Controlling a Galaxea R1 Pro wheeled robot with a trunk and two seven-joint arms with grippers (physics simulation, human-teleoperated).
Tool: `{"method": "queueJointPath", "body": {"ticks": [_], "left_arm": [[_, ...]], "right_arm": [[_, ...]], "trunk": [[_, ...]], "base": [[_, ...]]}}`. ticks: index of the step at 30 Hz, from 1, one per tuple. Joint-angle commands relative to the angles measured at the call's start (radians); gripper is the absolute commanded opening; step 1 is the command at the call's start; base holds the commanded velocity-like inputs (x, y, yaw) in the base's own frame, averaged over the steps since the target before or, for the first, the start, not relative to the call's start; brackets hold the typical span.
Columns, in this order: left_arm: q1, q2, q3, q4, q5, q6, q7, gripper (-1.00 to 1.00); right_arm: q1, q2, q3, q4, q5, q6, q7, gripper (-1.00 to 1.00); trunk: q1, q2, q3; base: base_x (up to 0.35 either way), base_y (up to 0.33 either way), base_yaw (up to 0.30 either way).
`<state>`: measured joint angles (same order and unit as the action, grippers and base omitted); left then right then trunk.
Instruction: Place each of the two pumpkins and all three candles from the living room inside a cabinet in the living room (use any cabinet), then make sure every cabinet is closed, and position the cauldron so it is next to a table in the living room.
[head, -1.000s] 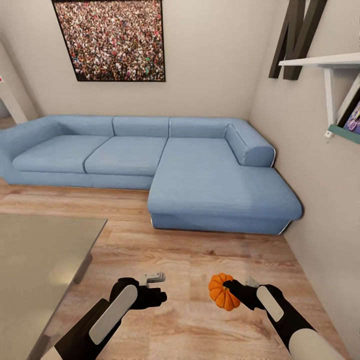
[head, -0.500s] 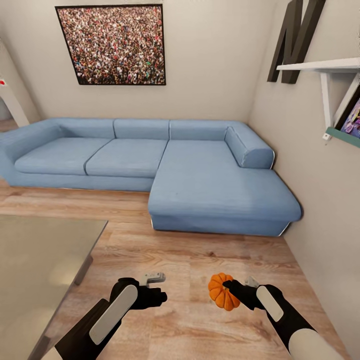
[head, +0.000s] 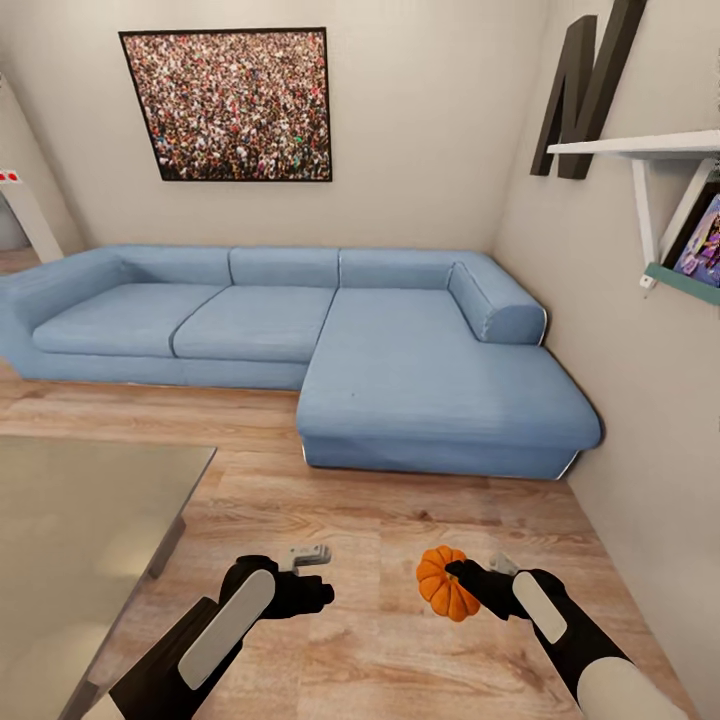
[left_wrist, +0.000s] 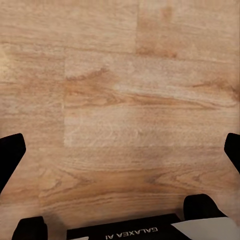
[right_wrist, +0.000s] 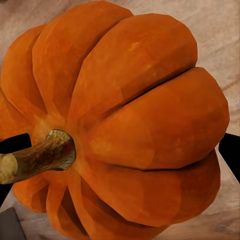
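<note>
From my head camera: my right tool (head: 462, 578) is clamped on a small ribbed bright-orange pumpkin (head: 445, 584), carried low over the pale wood-plank floor (head: 400, 520). My left tool (head: 305, 556) hangs with nothing in it, its jaws apart. Ahead sits a long blue corner sofa (head: 400, 380), with a grey glass-topped bench (head: 70, 540) to my left.

Left wrist: dark fingers (left_wrist: 10, 162) spread wide over bare planks.

Right wrist: the pumpkin (right_wrist: 125, 125) and its brown stem (right_wrist: 35, 157) fill my grip.

One pumpkin in hand, I judge; nothing visibly stowed, no cabinet in sight.

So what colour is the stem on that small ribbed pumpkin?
Brownish tan, paler at its cut end; the small ribbed pumpkin's stem shows best in the right wrist view.
</note>
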<state>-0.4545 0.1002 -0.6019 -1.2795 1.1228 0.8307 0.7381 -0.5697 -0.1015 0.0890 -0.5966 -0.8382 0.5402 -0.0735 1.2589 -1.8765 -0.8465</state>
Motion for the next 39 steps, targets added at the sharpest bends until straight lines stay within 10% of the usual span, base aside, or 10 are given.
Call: {"method": "queueJointPath", "body": {"ticks": [1,39], "left_arm": [[-0.001,0.001,-0.002,-0.001,0.010,-0.001,0.010,1.00],[-0.001,0.000,-0.004,-0.007,0.008,-0.001,0.012,1.00]], "right_arm": [[-0.001,-0.001,0.006,-0.002,-0.010,0.001,-0.008,-1.00],[0.000,-0.002,0.006,-0.002,-0.010,0.004,-0.011,-1.00]], "trunk": [[0.000,0.000,0.001],[0.000,0.000,0.021]], "base": [[-0.085,0.000,0.000],[-0.197,-0.052,0.202]]}}
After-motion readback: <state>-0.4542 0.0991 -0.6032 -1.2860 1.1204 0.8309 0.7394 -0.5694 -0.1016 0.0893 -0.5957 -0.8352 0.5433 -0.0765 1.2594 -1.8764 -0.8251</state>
